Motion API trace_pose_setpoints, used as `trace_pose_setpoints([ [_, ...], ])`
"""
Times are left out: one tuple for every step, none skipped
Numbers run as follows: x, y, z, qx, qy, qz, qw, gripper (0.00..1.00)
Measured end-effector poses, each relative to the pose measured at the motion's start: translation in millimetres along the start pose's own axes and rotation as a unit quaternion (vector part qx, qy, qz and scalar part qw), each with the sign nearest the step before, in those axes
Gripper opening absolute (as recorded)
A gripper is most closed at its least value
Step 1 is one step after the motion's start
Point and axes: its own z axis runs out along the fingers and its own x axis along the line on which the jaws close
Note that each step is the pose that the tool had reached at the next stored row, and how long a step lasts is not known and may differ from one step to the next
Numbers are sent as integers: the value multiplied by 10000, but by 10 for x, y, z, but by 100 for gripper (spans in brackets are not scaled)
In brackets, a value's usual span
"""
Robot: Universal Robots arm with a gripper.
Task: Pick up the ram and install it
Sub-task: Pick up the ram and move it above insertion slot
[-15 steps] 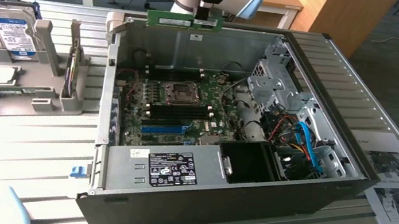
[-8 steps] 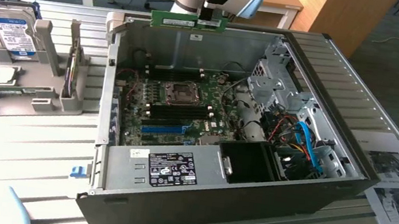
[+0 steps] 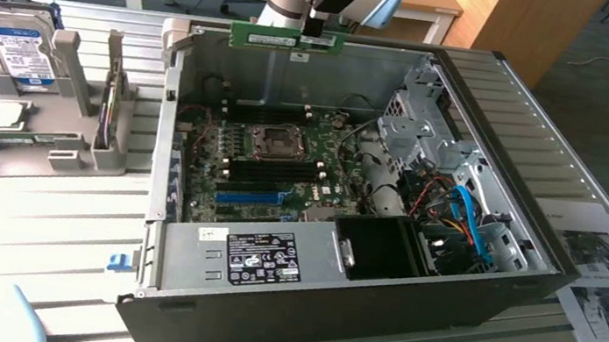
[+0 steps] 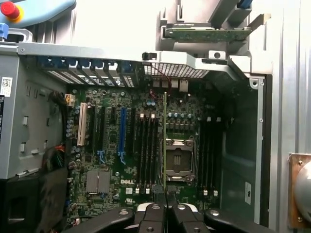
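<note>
My gripper [image 3: 318, 37] is shut on the ram [image 3: 269, 38], a long green stick with a pale label, held level above the far rim of the open computer case [image 3: 321, 315]. In the wrist view the ram [image 4: 165, 141] appears edge-on as a thin line running out from between the black fingers [image 4: 154, 213]. It hangs over the motherboard [image 4: 121, 174], between the CPU socket [image 4: 179, 162] and a bank of black memory slots [image 4: 146, 150]. A second bank of slots [image 4: 209, 150] lies on the socket's other side. The ram is well above the board and touches nothing.
A silver blue-labelled hard drive [image 3: 16, 49] stands in a grey rack [image 3: 37, 145] at the exterior view's left. Printed papers [image 3: 608, 282] lie at the right. Inside the case are a blue slot [image 3: 248, 196], a drive cage [image 3: 423, 120] and cables [image 3: 458, 213].
</note>
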Motion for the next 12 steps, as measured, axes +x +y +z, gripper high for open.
trace_pose_setpoints([
  [1,-1,17,0,0,0,10000,11],
  [1,-2,35,0,0,1,10000,11],
  [2,-4,53,1,0,1,10000,11],
  [2,-5,71,1,0,2,10000,11],
  [3,-6,91,1,0,2,10000,11],
  [3,-7,109,1,-1,2,10000,11],
  [4,-8,127,2,0,2,10000,11],
  [4,-10,145,2,0,2,10000,11],
  [5,-11,162,2,0,3,10000,11],
  [5,-12,180,2,0,3,10000,11],
  [6,-13,198,2,0,4,10000,11],
  [6,-14,216,2,0,4,10000,11],
])
